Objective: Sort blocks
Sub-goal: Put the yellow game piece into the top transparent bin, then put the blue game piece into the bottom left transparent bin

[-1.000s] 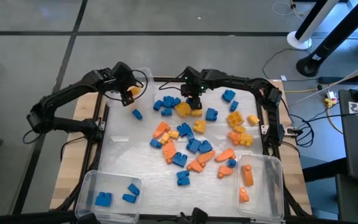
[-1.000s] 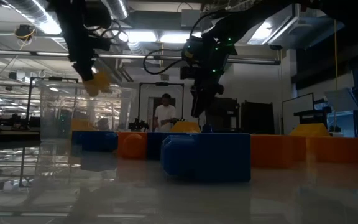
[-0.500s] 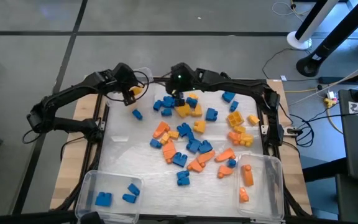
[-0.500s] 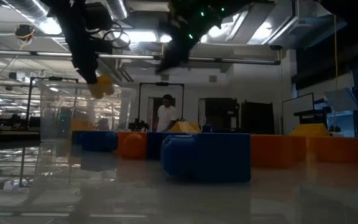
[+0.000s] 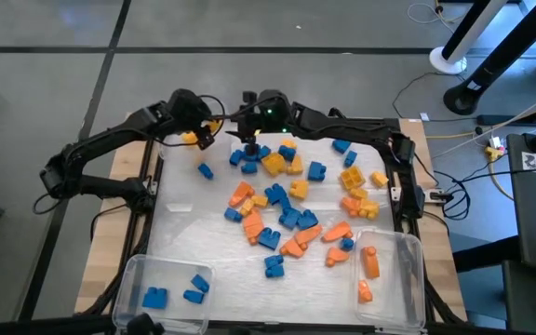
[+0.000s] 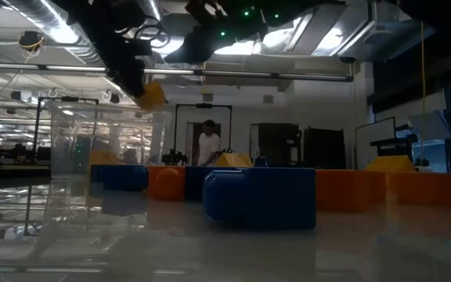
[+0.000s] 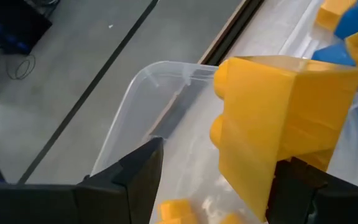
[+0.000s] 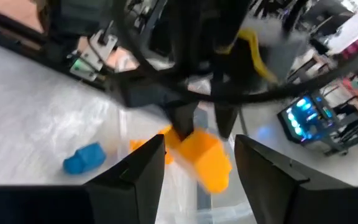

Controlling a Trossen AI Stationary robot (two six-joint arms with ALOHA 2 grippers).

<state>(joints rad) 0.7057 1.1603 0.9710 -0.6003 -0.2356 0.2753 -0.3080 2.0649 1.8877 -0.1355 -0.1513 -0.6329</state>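
Blue, orange and yellow blocks lie scattered over the white table top. My left gripper hangs at the far left over a clear bin and is part open with a yellow block stuck on one finger, also seen in the low view as the yellow block. Another yellow block lies in that bin. My right gripper is raised over the far side of the pile, open with nothing between its fingers, and points at the left gripper. My left gripper has the yellow block between its two fingers, one side of the block against one finger and its studs turned toward the other finger. The fingers slant down from the table's left. The block hangs tilted, clear of bin and table.
A clear bin with blue blocks stands at the near left corner and one with orange blocks at the near right. A single blue block lies left of the pile. A person stands in the room beyond.
My right gripper has risen from the yellow blocks at the far side of the pile, gone toward the table's left and tipped up from pointing down to nearly level, staying open. My left gripper has tipped upward, swinging the held yellow block a little up and rightward.
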